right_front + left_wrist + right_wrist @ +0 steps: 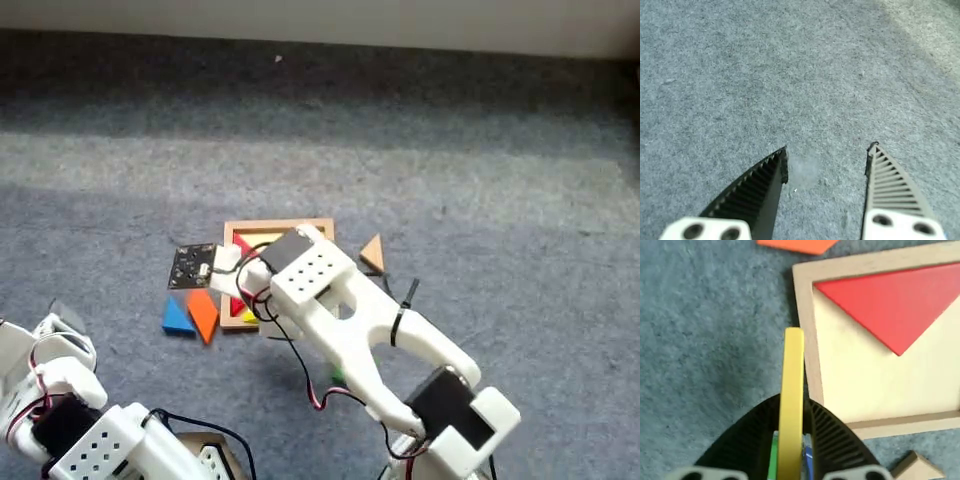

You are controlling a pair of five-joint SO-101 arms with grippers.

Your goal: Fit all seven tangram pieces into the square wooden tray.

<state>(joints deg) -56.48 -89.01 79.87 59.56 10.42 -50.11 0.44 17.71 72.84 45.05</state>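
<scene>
One yellow piece (793,365), pinched edge-on in my right hand (792,405), hangs over the tray (805,340) rim at 7 o'clock; released, it may straddle the wood. Left hand (829,148) spread.

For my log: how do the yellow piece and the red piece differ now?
The yellow piece stands on edge, clamped in the right gripper's jaws; the red piece lies flat. The yellow piece is outside the tray; the red piece is inside it. Both are tangram pieces.
</scene>
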